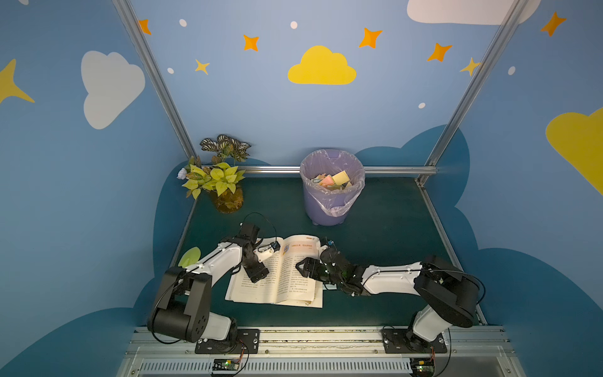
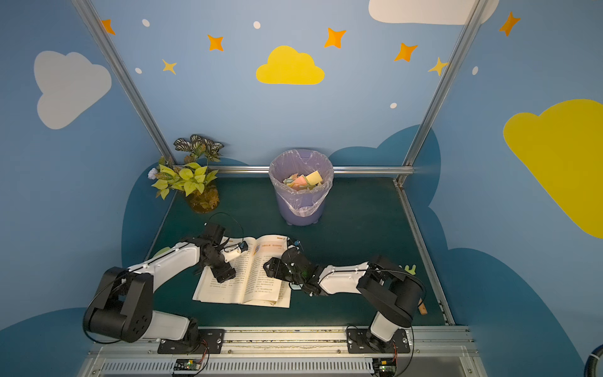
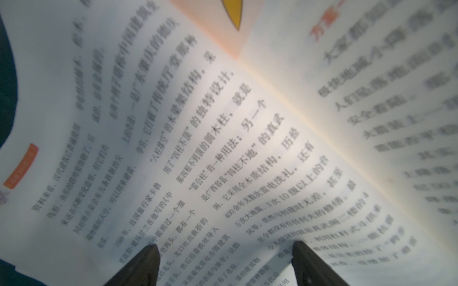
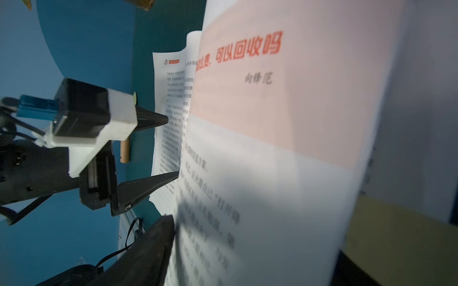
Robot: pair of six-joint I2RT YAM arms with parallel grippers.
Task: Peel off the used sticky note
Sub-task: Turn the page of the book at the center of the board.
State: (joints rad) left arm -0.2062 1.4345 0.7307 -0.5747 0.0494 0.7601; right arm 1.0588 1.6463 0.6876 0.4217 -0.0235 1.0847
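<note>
An open book (image 1: 253, 291) (image 2: 261, 289) lies on the green table between my arms. My left gripper (image 1: 257, 275) (image 3: 225, 247) is open, both fingertips resting on the left page. My right gripper (image 1: 301, 266) (image 4: 255, 260) is open over the right page. In the right wrist view a curled, lifted page (image 4: 272, 173) stands between its wide-apart fingers. Behind that page shows a yellow patch (image 4: 396, 235); I cannot tell if it is the sticky note. No sticky note shows on the pages in the top views.
A purple bin (image 1: 331, 209) with a plastic liner, holding several coloured notes, stands at the back middle. A potted plant (image 1: 218, 179) fills the back left corner. A green leaf-shaped piece (image 1: 190, 256) lies left of the book. A wooden piece (image 2: 423, 308) lies by the right edge.
</note>
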